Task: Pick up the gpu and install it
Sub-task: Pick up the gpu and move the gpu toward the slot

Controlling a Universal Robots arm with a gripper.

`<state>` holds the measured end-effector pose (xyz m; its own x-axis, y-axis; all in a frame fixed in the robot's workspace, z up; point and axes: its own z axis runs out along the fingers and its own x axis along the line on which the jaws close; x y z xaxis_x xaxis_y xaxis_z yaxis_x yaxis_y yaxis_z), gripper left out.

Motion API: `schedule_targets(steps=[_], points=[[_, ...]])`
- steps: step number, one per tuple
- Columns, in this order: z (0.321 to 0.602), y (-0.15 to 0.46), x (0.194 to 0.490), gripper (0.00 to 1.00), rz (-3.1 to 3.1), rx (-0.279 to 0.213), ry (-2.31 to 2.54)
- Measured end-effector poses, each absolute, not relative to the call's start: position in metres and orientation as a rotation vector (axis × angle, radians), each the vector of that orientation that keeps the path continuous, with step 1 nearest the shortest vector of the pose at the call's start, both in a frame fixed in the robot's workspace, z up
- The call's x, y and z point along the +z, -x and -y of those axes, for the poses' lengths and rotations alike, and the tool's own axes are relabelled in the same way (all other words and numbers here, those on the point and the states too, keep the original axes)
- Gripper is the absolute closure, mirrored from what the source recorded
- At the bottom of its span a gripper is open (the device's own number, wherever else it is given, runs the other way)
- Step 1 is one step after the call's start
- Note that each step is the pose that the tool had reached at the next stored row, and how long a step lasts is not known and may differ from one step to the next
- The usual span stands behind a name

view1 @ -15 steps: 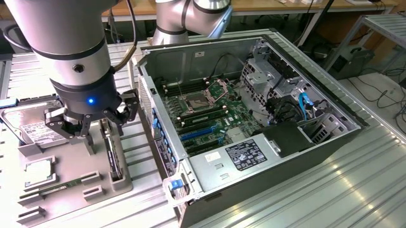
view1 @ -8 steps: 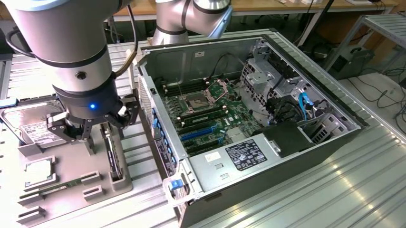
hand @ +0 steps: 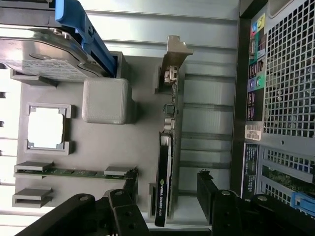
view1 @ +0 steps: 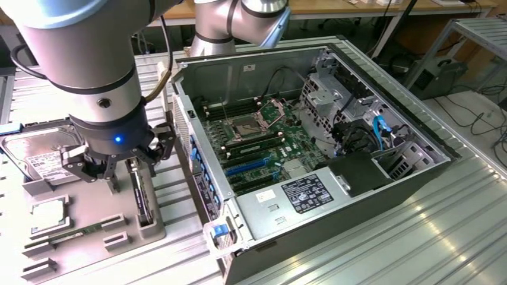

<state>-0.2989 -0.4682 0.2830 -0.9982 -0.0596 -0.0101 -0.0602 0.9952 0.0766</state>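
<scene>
Overhead, hand (hand: 167, 189) pointing straight down, jaws wide apart, empty, straddling above the gpu (hand: 164, 162) standing on edge.

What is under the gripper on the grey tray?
The graphics card stands on its edge in a slot of the grey tray, below the open gripper, which does not touch it. The card's lower edge is hidden in the slot.

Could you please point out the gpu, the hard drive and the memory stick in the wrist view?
gpu (hand: 165, 147), wrist view, on its black shroud's edge.
hard drive (hand: 44, 58), wrist view, on its silver top face.
memory stick (hand: 74, 172), wrist view, on its green board.
</scene>
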Motion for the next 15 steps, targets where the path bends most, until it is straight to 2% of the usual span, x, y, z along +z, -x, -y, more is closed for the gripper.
schedule_targets(steps=[15], points=[[0.473, 0.298, 0.268, 0.4, -3.132, 0.127, 0.098]])
